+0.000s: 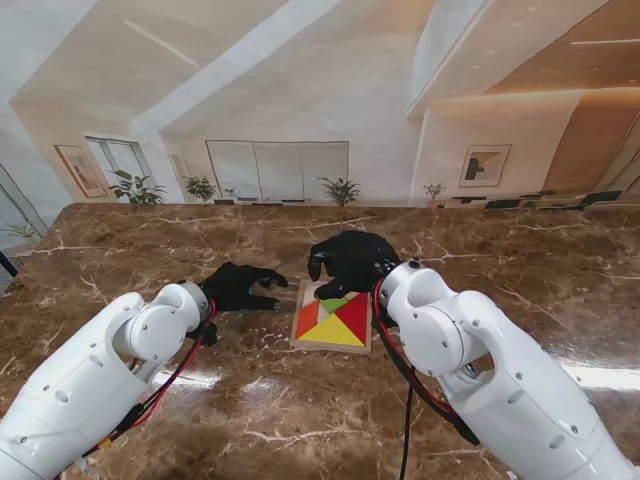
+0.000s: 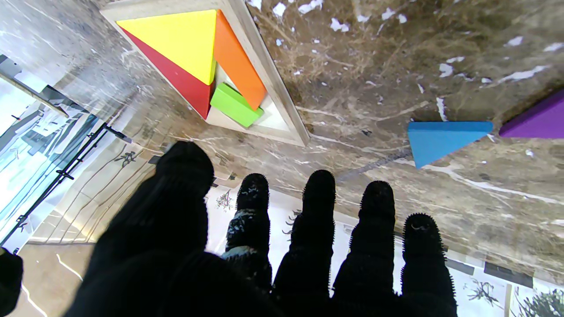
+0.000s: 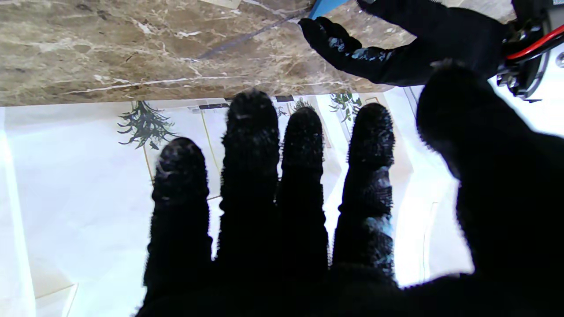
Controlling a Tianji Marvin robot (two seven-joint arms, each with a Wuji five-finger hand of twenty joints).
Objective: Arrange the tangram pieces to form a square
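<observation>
Currently: your tray, centre frame, holds yellow, red, orange, green pieces; blue triangle waits outside. Left hand and right hand: fingers spread, holding nothing, ready to fetch.

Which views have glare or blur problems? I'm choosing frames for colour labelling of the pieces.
Stand view: a bright glare patch on the marble table at the right edge; the wooden tray is small but its colours read. Left wrist view: sharp, the blue triangle and green piece are clear. Right wrist view: washed-out white background, the right hand a dark silhouette.
</observation>
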